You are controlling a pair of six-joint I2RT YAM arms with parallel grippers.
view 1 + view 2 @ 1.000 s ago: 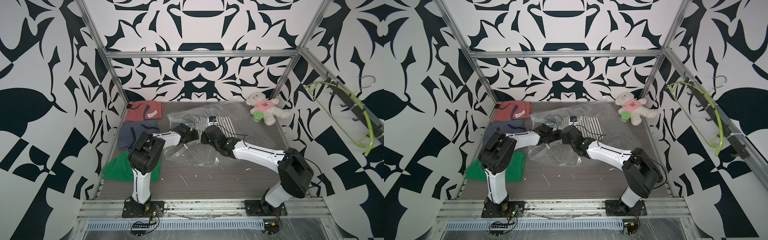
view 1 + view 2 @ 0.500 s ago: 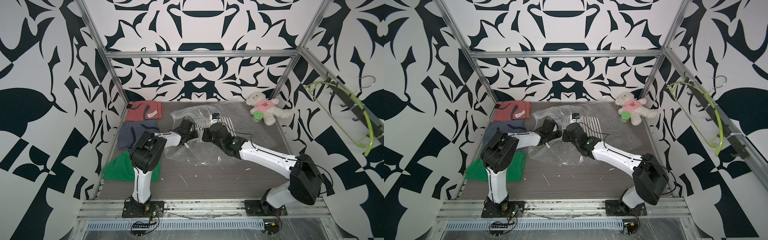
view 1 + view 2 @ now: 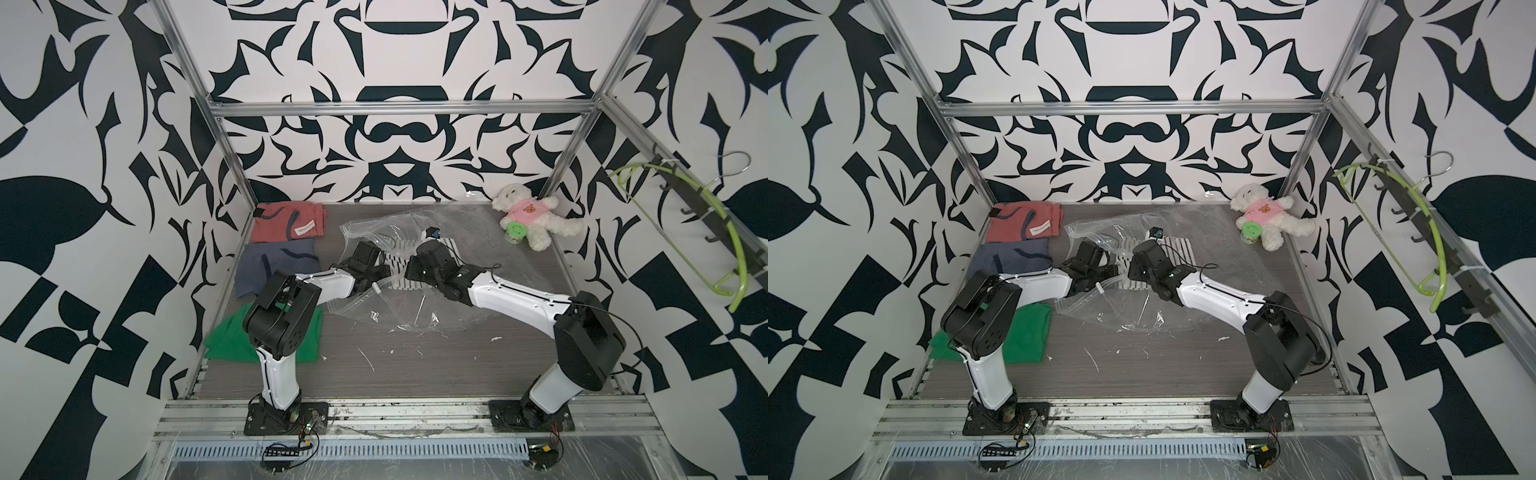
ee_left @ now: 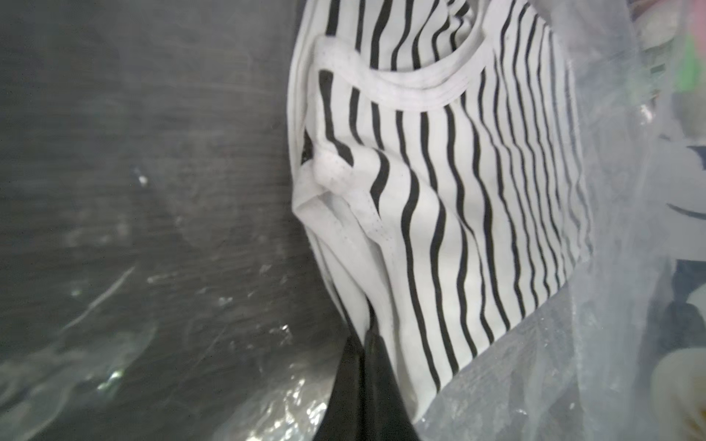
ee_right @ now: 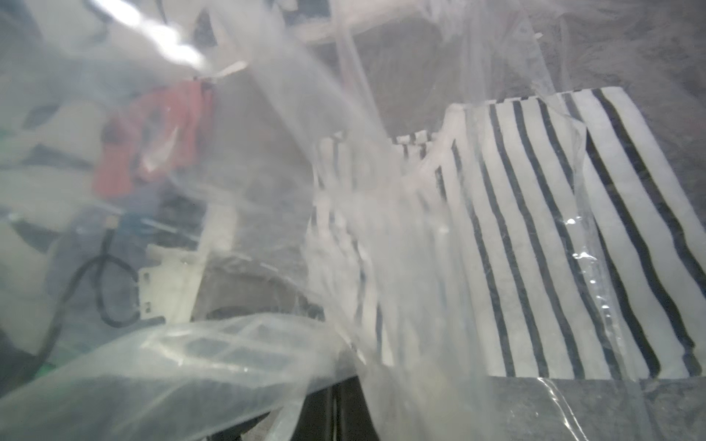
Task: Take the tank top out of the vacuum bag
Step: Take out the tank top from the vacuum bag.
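You see the left gripper (image 4: pixel 363 385), jaws pressed together on the edge of the black-and-white striped tank top (image 4: pixel 439 191), lying on the dark table (image 4: pixel 153 152) with clear vacuum bag (image 4: pixel 573 362) film alongside.

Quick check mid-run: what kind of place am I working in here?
Probably a lab robot cell for cloth-handling trials: an aluminium frame around a wood-grain table, black-and-white patterned walls, and the left arm and right arm bolted to a front rail.
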